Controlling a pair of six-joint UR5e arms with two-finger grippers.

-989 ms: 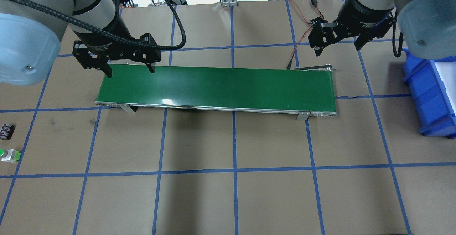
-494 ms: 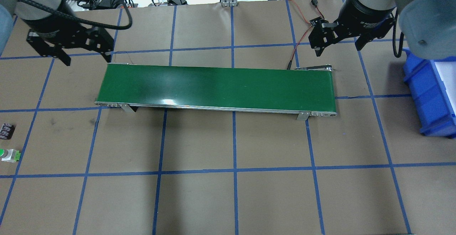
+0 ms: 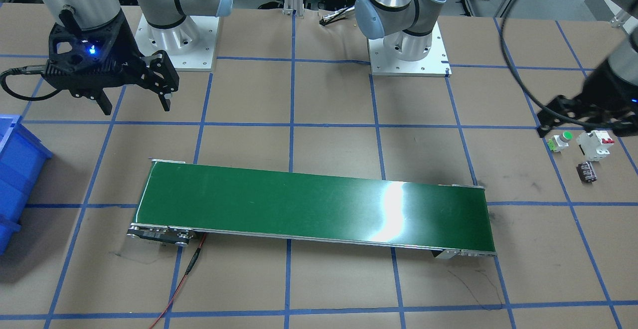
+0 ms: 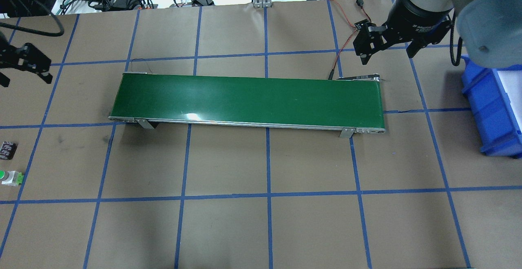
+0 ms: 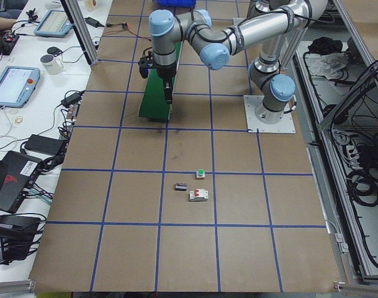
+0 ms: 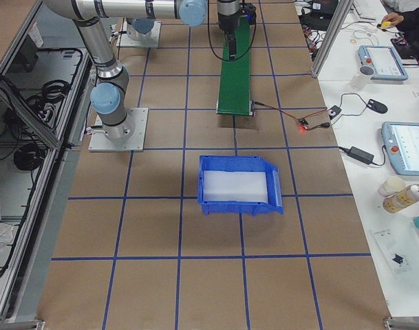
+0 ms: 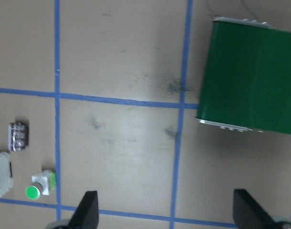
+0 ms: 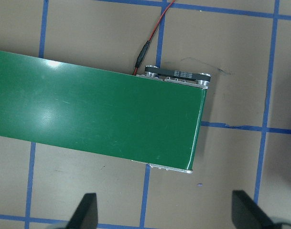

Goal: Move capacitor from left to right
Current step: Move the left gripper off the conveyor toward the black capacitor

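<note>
Capacitor [image 7: 18,137]: likely light, stiff, slick; you are aiming for its sides.
Left gripper [image 7: 165,215]: hovering released.
Right gripper [image 8: 164,213]: idling released.

No readable text, capacitor [image 3: 587,173] print illegible

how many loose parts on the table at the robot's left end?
3. The capacitor lies on the operators' side; the white breaker just behind it; the green-capped push button beside the breaker, toward the conveyor. The left arm overhangs there, so more may be hidden.
</note>
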